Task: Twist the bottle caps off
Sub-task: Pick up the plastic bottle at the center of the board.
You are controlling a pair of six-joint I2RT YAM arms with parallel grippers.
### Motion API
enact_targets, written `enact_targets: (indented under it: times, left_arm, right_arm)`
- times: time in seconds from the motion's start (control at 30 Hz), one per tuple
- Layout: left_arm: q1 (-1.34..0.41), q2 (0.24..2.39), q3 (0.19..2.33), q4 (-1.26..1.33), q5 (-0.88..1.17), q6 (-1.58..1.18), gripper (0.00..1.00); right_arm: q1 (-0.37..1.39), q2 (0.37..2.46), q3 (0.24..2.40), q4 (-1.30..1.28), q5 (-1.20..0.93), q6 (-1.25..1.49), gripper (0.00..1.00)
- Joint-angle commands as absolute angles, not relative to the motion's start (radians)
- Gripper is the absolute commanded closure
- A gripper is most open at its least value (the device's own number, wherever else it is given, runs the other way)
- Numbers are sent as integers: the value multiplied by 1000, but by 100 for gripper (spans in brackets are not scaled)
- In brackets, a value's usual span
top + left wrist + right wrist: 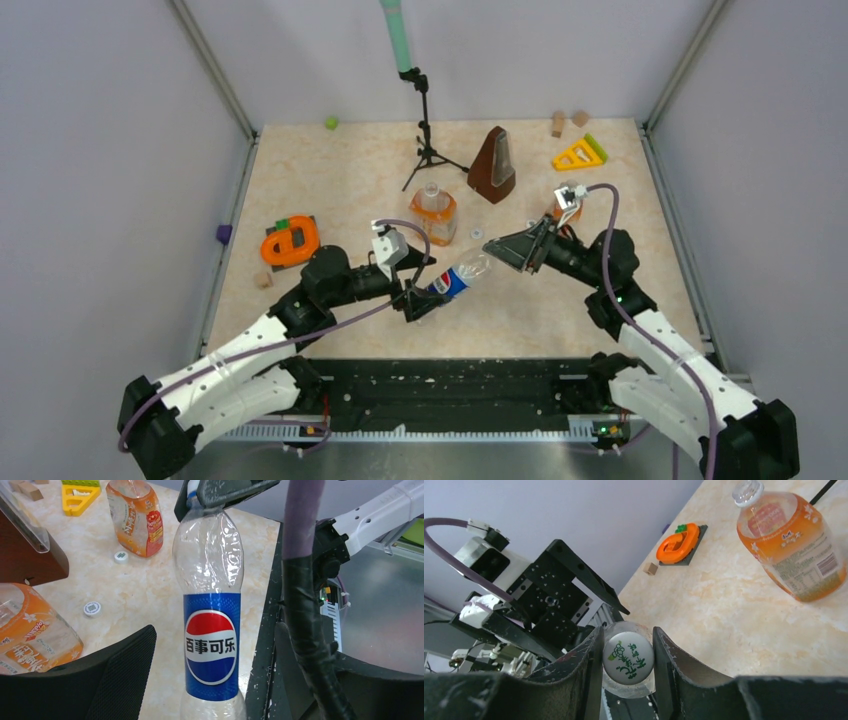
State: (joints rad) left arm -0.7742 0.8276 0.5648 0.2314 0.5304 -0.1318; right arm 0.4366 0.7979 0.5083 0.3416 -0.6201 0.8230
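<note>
Near table front edge: right hand clamps cap.

The clear bottle, blue-labelled, is tilted between the left gripper's parted fingers, its white cap (green print on top) pinched by the right gripper. A squat orange bottle stands uncapped just beyond both, a slim orange bottle behind the right gripper. Two loose caps lie between them.
</note>
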Motion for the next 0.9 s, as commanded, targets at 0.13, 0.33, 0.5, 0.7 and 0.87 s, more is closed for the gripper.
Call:
enact_targets:
  times: [0.13,0.33,0.5,0.7,0.87]
  left_arm:
    - [-789,843,610,156,492,-94,12]
    - [-815,868,634,110,417,-84,21]
    - [-833,861,638,105,322,-80,25]
    - [-835,886,640,106,304,-82,33]
    - [-834,898,647,123,346,-83,30]
  right_arm:
    - [463,789,459,625,-504,940,100]
    - [480,803,433,699,-507,1001,100]
    - [497,808,437,717,-511,1006,100]
    - [510,828,439,732,-507,1007,100]
    - [536,846,468,666,-494,962,100]
